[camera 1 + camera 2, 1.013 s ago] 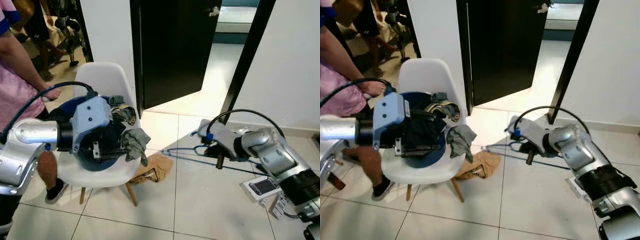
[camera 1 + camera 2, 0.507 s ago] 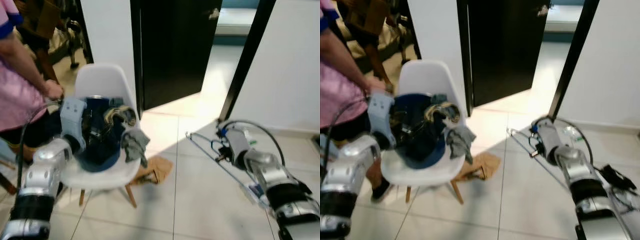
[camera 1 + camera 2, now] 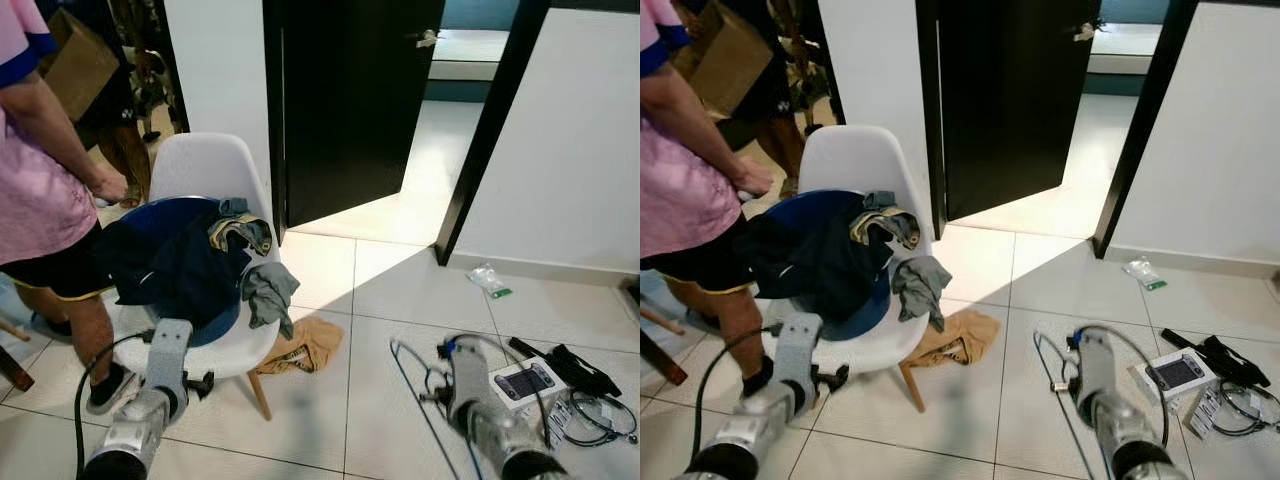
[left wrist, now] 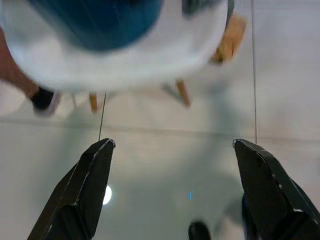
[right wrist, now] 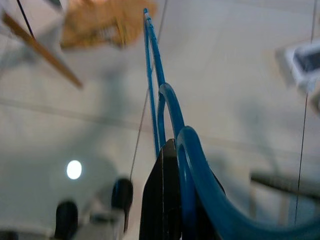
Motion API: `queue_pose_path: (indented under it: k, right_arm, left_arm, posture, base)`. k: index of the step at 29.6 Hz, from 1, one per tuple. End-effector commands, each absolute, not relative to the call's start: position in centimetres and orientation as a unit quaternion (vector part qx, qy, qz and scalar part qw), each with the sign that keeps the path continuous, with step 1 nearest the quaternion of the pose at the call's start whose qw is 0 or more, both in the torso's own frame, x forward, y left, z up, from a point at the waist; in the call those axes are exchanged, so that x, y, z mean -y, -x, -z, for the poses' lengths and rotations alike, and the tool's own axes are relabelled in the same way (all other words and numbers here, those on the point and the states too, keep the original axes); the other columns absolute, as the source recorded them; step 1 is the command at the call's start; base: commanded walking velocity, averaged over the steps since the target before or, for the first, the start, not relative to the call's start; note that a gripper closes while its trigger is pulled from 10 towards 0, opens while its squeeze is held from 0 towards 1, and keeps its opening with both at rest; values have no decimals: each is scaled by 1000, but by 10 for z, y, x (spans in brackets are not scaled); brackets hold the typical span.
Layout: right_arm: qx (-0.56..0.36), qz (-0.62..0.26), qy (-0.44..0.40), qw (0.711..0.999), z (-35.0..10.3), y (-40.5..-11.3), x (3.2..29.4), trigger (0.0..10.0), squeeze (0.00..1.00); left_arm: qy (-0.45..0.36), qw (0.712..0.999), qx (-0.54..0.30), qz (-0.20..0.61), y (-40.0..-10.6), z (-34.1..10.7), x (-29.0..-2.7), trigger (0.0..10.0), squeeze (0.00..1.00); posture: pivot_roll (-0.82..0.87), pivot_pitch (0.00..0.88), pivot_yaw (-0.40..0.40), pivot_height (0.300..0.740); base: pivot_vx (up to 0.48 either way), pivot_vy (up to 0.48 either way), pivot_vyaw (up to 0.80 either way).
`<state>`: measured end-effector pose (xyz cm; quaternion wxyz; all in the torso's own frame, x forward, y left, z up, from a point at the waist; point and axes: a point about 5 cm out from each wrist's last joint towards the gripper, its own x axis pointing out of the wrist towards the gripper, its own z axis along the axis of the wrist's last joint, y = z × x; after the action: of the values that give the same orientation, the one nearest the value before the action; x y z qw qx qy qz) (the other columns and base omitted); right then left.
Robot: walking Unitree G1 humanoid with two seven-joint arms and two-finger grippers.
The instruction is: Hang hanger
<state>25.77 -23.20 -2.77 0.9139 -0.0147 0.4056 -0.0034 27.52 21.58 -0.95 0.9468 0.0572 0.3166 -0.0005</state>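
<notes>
A thin blue hanger [image 3: 408,385] hangs low over the tiled floor at the lower right, and my right gripper [image 5: 172,145] is shut on its hook. In the right wrist view the hanger [image 5: 172,107] runs from the black fingers [image 5: 161,200] out toward the floor. My left gripper [image 3: 197,383] is low at the lower left, beside the chair's front edge. It is open in the left wrist view [image 4: 173,144], with nothing between its fingers [image 4: 95,175].
A white chair [image 3: 205,165] holds a pile of dark clothes [image 3: 180,260]; a tan cloth [image 3: 300,345] lies on the floor beside it. A person [image 3: 40,190] stands at the left. A dark door [image 3: 350,100] stands ajar behind. A boxed device [image 3: 528,380] and cables [image 3: 600,415] lie at the right.
Both arms have dropped from in front of me to about the height of the chair seat. The right gripper brought the blue hanger down with it. The left gripper has left the clothes on the chair.
</notes>
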Motion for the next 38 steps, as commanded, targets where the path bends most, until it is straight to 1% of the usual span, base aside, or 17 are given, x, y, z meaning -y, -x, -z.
queue_pose_path:
  k: [1,2,3,4,5,7,9,12,21,31,38]
  right_arm:
    - [-419,2,31,908,36,-250,229,10000,0]
    - [-438,1,42,898,45,-238,227,10000,0]
    - [-438,1,42,898,45,-238,227,10000,0]
    - [-464,-23,79,882,55,-226,222,10000,0]
    - [-464,-23,79,882,55,-226,222,10000,0]
    - [-471,-32,83,878,61,-219,213,10000,0]
    - [-471,-32,83,878,61,-219,213,10000,0]
    - [-473,-41,106,874,62,-218,211,10000,0]
    - [-467,-42,126,874,63,-218,210,10000,0]
    - [-469,-46,136,872,63,-218,210,10000,0]
    - [-470,-57,145,869,64,-217,207,10000,0]
  left_arm:
    - [-80,931,-356,-1,-260,27,-213,10000,0]
    - [-116,914,-388,15,-249,38,-210,10000,0]
    - [-116,914,-388,15,-249,38,-210,10000,0]
    - [-143,902,-407,28,-241,45,-206,10000,0]
    - [-143,902,-407,28,-241,45,-206,10000,0]
    - [-184,879,-436,66,-228,58,-197,10000,0]
    - [-184,879,-436,66,-228,58,-197,10000,0]
    - [-200,868,-445,88,-221,63,-191,10000,0]
    - [-200,868,-444,96,-222,64,-188,10000,0]
    - [-185,875,-440,80,-226,61,-191,10000,0]
    - [-182,876,-440,74,-223,62,-193,10000,0]
  posture:
    - [63,0,-41,740]
    - [67,0,-47,740]
    - [67,0,-47,740]
    - [74,0,-51,740]
    - [74,0,-51,740]
    - [74,0,-57,740]
    - [74,0,-57,740]
    - [71,0,-57,740]
    - [38,0,-30,740]
    - [47,0,-42,740]
    - [46,0,-37,740]
  base:
    - [0,0,0]
    - [0,0,0]
    - [0,0,0]
    - [0,0,0]
    - [0,0,0]
    - [0,0,0]
    - [0,0,0]
    - [0,0,0]
    - [0,0,0]
    - [0,0,0]
    - [0,0,0]
